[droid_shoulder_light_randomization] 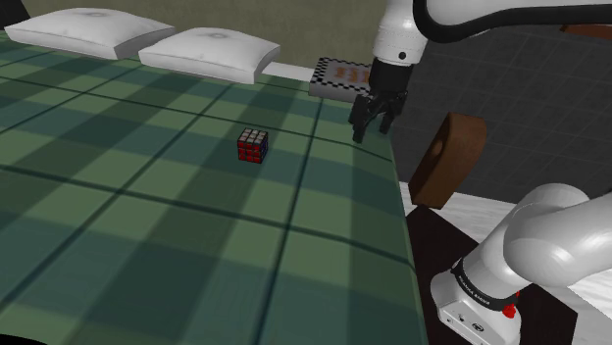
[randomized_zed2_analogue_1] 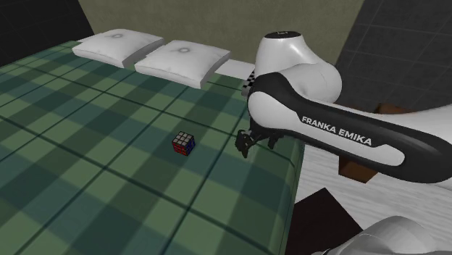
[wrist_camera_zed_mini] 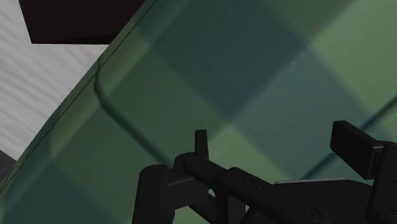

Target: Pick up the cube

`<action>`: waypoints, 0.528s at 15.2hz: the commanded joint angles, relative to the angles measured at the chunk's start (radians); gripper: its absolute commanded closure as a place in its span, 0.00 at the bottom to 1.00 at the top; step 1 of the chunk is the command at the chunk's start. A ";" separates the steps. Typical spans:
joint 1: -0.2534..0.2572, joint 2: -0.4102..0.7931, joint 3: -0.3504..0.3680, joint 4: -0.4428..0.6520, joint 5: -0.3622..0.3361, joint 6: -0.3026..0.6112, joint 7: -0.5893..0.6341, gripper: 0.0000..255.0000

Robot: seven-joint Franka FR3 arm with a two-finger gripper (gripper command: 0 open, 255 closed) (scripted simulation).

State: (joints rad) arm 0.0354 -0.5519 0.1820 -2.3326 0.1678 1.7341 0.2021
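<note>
Tool [droid_shoulder_light_randomization: 371, 130] hangs spread and empty over the edge of the green plaid bed [droid_shoulder_light_randomization: 147, 245]. Your cube [droid_shoulder_light_randomization: 253, 146] sits on the bed at about 9 o'clock from it in the shoulder view, well apart. Approach, descent and grasp are all left to you.

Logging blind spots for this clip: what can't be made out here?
Cube: far faces, turned away in both exterior views.
Patterned item: shoulder view, one end hidden behind the hand.
Brown block: second exterior view, mostly hidden by the arm.
</note>
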 commanded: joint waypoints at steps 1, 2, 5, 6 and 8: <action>0.005 0.068 0.035 0.048 0.007 0.030 0.044 0.00; 0.007 0.101 0.051 0.071 0.007 0.044 0.064 0.00; 0.011 0.203 0.098 0.148 -0.001 0.081 0.128 0.00; 0.012 0.238 0.113 0.176 -0.006 0.091 0.150 0.00; 0.016 0.309 0.141 0.236 -0.022 0.109 0.196 0.00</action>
State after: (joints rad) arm 0.0502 -0.2726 0.3115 -2.1258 0.1524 1.8385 0.3774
